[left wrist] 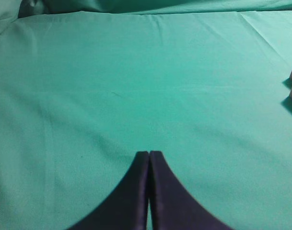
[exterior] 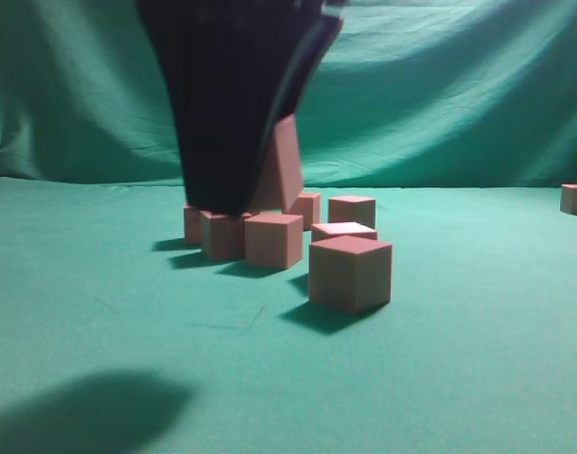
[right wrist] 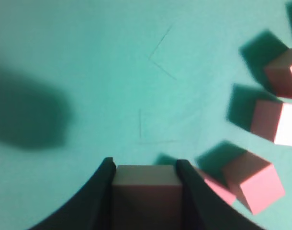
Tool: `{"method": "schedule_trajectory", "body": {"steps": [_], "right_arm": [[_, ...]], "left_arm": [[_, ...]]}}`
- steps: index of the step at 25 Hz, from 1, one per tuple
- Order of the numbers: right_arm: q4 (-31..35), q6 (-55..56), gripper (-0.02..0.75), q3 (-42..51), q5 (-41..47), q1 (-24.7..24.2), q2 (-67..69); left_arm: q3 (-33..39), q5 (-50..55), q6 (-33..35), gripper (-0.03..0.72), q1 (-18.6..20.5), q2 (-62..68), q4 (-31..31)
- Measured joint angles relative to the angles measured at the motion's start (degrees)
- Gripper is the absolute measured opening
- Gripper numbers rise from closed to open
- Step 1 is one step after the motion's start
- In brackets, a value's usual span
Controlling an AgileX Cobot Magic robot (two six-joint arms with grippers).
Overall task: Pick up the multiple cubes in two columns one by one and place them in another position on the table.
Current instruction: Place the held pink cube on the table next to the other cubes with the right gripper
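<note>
place: staged lab/studio | cue: green cloth backdrop (exterior: 459, 85), cloth-covered table (exterior: 478, 378)

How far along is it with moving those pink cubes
Early. One cube sits apart at far right, seemingly moved already. The right gripper is clamped on another cube. About seven cubes are left clustered on the table; the left gripper is shut and holds nothing.

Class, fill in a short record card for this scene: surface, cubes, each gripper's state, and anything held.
surface: table under green cloth
cubes: cluster of pink cubes near the middle of the exterior view, one lone cube at the far right edge
right gripper: shut on a held cube, which looks lifted and tilted above the cluster in the exterior view
left gripper: shut, empty, over bare cloth
backdrop: draped green cloth
</note>
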Motion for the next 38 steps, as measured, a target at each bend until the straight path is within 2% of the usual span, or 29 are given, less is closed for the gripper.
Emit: {"method": "schedule_trajectory", "body": {"steps": [9,38], "right_arm": [[1.7,0.0,0.255,0.0,-7.6,-2.2,4.6],[3.6,1.2,0.255,-0.1,-10.7,-4.0,8.6]], "left_arm": [[0.0,0.0,0.0,0.0,0.0,0.0,0.0],[0.0,0.0,0.0,0.0,0.0,0.0,0.0]]}}
